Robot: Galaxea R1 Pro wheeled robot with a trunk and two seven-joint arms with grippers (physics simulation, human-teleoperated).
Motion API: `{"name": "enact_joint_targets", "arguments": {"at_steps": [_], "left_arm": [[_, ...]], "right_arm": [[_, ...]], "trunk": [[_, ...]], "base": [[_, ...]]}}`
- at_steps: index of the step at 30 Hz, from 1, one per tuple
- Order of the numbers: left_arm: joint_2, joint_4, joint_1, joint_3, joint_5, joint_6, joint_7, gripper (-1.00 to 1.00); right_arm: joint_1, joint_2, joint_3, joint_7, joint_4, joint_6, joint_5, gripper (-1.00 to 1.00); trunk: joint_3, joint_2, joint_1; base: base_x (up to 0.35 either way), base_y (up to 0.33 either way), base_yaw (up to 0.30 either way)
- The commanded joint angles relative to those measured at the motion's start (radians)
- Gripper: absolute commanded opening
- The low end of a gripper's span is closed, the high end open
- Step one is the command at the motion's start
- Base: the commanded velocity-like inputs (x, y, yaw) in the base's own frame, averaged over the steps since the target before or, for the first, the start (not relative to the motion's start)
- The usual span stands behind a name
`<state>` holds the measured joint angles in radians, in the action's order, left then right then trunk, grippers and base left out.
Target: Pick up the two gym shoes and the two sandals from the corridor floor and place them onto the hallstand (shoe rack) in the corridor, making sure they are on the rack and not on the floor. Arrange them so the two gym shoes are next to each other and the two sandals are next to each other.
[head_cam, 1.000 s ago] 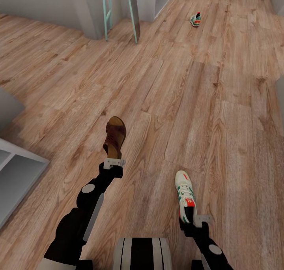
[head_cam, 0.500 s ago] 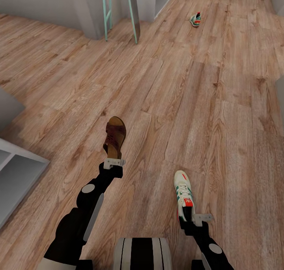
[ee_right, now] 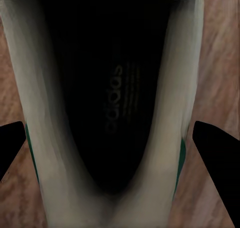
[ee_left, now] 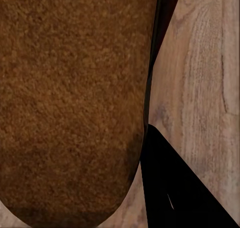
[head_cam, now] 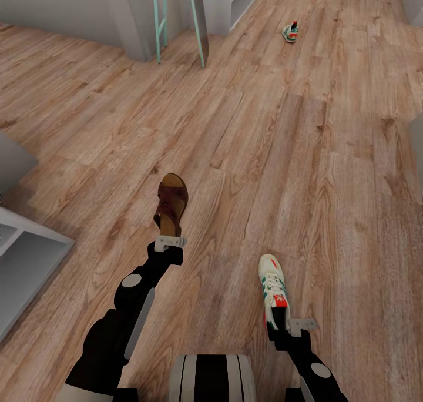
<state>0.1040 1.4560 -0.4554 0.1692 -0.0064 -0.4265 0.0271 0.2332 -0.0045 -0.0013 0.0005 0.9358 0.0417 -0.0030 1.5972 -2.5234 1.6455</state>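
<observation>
the left tool point(head_cam: 169, 241) pinched the heel of a brown sandal point(head_cam: 171, 203), and the right tool point(head_cam: 289, 326) pinched the heel of a white sneaker point(head_cam: 272, 287), both above the wood floor point(head_cam: 329, 173). a second sneaker point(head_cam: 290, 30) lay on the floor far beyond the sandal, near a green ladder point(head_cam: 176, 20).

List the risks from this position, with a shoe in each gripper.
1. The left gripper holds the sandal only at its heel end, so it might swing or slip while driving.
2. The right gripper likewise grips the gym shoe at the heel.
3. The second gym shoe lies far down the corridor floor; with both grippers full, it must wait.
</observation>
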Motion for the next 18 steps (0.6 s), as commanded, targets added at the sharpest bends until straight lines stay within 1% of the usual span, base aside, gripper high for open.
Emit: {"name": "enact_joint_targets", "arguments": {"at_steps": [1,14,16,18], "left_arm": [[0.000,0.002,0.000,-0.001,-0.004,-0.006,0.005,-1.00],[0.000,0.001,0.000,0.000,-0.003,-0.007,0.005,-1.00],[0.000,0.017,0.002,0.000,-0.002,-0.009,0.005,-1.00],[0.001,0.028,0.005,0.000,-0.002,-0.009,0.005,-1.00]], "right_arm": [[0.000,0.000,0.000,0.001,0.001,0.004,-0.002,-1.00],[0.000,0.000,0.002,0.000,0.007,0.004,-0.002,-1.00],[0.000,0.002,0.004,-0.002,0.073,0.004,-0.002,-1.00],[-0.002,0.003,0.004,-0.003,0.105,0.004,-0.002,-1.00]], "trunk": [[-0.003,0.000,-0.001],[-0.054,0.003,-0.006],[-0.061,0.004,-0.007],[-0.069,0.004,-0.008]], "base": [[0.000,0.000,0.000],[0.000,0.000,0.000],[0.000,0.000,0.000],[0.000,0.000,0.000]]}}
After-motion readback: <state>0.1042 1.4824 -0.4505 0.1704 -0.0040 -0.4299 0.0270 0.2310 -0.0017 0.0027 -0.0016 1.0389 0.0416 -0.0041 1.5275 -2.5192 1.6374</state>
